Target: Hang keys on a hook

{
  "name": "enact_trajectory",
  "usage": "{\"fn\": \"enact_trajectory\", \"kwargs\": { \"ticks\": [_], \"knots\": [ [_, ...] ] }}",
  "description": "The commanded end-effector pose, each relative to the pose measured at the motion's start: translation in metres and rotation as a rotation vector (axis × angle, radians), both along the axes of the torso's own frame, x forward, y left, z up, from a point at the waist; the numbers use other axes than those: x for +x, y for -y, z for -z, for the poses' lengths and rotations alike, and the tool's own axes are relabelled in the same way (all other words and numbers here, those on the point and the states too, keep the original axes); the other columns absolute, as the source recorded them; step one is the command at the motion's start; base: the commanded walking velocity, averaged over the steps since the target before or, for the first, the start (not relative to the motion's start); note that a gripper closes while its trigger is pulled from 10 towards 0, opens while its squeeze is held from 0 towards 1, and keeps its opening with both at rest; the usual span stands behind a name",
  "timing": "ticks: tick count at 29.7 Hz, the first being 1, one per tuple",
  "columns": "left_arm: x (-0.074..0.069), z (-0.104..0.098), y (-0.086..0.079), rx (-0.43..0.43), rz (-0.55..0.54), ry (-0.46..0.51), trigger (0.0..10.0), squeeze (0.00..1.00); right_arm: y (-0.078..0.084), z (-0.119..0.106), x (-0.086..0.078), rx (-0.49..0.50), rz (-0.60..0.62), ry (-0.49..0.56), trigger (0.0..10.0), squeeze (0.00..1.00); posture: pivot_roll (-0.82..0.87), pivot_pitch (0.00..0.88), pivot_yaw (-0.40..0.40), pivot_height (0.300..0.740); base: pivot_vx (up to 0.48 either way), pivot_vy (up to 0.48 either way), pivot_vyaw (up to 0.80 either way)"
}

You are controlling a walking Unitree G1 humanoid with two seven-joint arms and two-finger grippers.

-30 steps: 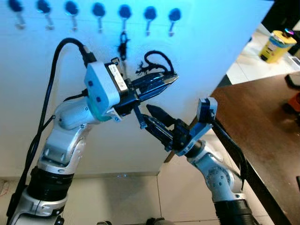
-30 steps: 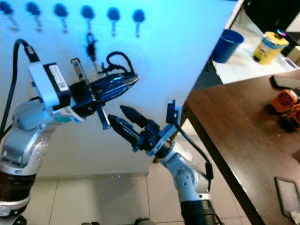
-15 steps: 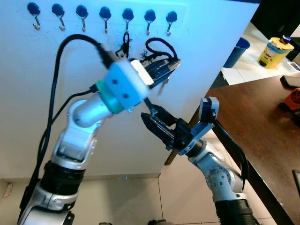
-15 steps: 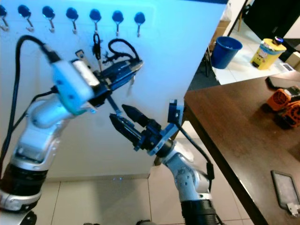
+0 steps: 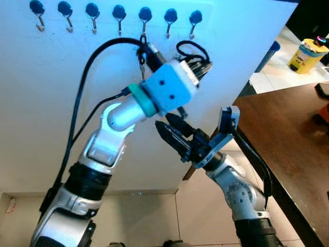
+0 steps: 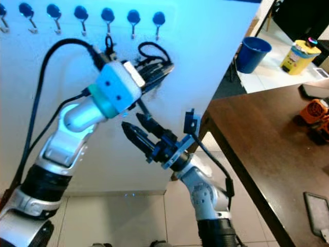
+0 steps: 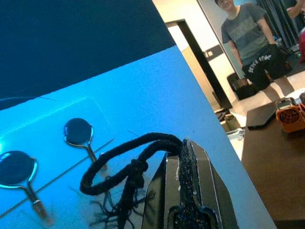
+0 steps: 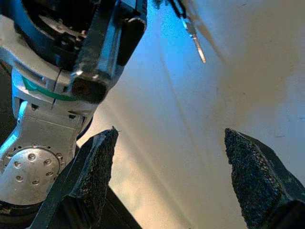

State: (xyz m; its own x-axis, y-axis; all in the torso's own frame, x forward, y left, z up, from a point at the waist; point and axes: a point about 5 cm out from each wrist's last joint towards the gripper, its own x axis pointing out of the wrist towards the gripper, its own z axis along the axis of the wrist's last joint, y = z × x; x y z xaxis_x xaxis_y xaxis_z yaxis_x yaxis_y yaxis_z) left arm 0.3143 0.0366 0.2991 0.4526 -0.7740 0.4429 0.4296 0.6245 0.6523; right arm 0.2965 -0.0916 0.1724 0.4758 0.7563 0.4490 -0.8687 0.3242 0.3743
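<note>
Left gripper (image 5: 201, 69): raised to the white board, its fingers together and clamped on the keys' black cord loop (image 5: 191, 49).
Keys (image 5: 183, 110): what looks like 1 key dangles below the left wrist, just near of the board; the rest of the bunch I cannot make out.
Hooks (image 5: 194, 20): a row of 7 blue-capped hooks along the top of the board; the fifth from the left already carries something dark.
Deciding relation: the cord loop sits just below the 2 hooks at the right end, with the rightmost hook (image 7: 82, 136) nearest in the left wrist view; the loop probably has to rise and go over its tip.
Nearer arm: the left one.
Right gripper (image 5: 172, 131): lower, below the left wrist, fingers apart and empty, pointing at the board.
Table (image 5: 293, 134): dark wood, at the right.
</note>
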Motion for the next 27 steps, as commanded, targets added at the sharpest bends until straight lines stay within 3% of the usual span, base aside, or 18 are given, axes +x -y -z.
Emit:
{"fn": "enact_trajectory", "kwargs": {
  "ticks": [1, 10, 27],
  "knots": [
    [0.0, -0.002, 0.008, 0.001, 0.009, 0.02, 10.0, 0.0, 0.002, 0.005, -0.002, -0.009, 0.02, -0.017, 10.0, 0.0, -0.08, 0.098, 0.01, 0.74, 0.0, 0.0, 0.0],
    [0.007, -0.007, 0.02, -0.005, 0.02, 0.047, 10.0, 0.0, 0.003, 0.01, -0.003, -0.028, 0.038, -0.031, 10.0, 0.0, -0.09, 0.092, 0.015, 0.74, 0.0, 0.0, 0.0],
    [0.025, -0.007, 0.016, -0.019, -0.059, 0.036, 10.0, 0.0, 0.005, 0.01, -0.006, -0.042, 0.06, -0.034, 10.0, 0.0, -0.11, 0.097, 0.017, 0.74, 0.0, 0.0, 0.0]
  ]
}}
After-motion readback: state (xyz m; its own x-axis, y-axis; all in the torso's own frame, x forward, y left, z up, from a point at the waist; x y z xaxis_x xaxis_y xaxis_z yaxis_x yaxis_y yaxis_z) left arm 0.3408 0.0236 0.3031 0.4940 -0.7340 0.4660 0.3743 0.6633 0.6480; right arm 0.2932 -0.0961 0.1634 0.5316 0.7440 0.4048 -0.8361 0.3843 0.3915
